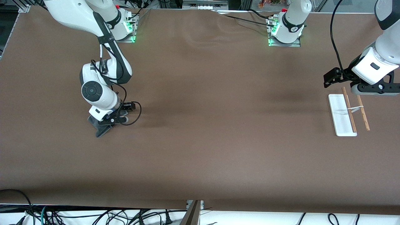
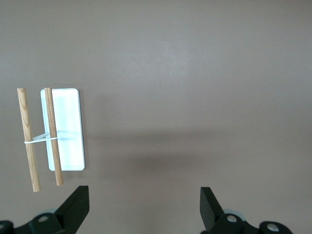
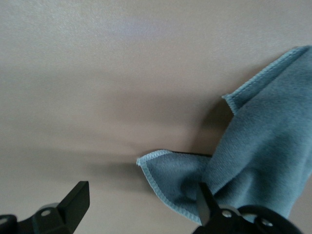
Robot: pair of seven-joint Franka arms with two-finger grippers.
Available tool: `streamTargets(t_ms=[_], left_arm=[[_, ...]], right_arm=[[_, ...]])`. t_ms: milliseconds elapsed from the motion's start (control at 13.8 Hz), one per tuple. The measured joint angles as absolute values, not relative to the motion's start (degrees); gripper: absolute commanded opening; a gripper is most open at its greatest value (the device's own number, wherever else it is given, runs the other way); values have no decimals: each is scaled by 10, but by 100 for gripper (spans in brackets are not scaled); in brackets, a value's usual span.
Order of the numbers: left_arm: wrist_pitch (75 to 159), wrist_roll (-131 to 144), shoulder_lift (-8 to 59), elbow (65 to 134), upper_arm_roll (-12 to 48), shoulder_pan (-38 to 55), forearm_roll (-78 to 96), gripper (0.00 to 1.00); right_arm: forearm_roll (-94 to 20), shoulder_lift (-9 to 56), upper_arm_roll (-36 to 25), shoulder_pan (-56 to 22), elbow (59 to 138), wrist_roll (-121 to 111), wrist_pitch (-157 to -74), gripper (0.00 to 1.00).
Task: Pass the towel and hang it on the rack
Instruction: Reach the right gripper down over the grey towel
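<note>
The small soft grey cloth towel with pale stitched edges (image 1: 100, 128) lies crumpled on the brown desk (image 1: 200, 140) at the right arm's end, and it is the thing closest to the front camera. The right end effector (image 1: 113, 120) is down low right over it, with its two black fingers spread wide apart. One finger (image 3: 208, 207) hovers over a fold of the cloth, but nothing is pinched yet. The towel looks light and floppy. It will bend, sag and hang down when it is lifted, and it will not break. A good spot to grab looks like the bunched fold in the middle or the stitched corner that sticks out, because a thick bit of cloth is less likely to slip out. The little rack (image 1: 342, 115), with its flat white base and two thin brown wooden rods, stands well apart at the left arm's end of the desk. The left end effector (image 2: 145, 210) waits in the air just beside the rack, with its fingers wide apart and nothing in them.
</note>
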State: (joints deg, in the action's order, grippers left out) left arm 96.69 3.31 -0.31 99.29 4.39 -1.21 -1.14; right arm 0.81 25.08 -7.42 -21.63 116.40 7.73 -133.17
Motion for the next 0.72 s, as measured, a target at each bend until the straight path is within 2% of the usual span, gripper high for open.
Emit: streamTargets(t_ms=[289,506,723], left_arm=[[967,33,-3,993,44,-12,-11,100],[967,33,-3,993,44,-12,-11,100],[967,33,-3,993,44,-12,-11,100]], right_arm=[[8,266,-71,-216,1165,81,-1348,90],[8,270,-71,-216,1170,81,-1359,77],[8,273,-71,-216,1171,81,-1367,76]])
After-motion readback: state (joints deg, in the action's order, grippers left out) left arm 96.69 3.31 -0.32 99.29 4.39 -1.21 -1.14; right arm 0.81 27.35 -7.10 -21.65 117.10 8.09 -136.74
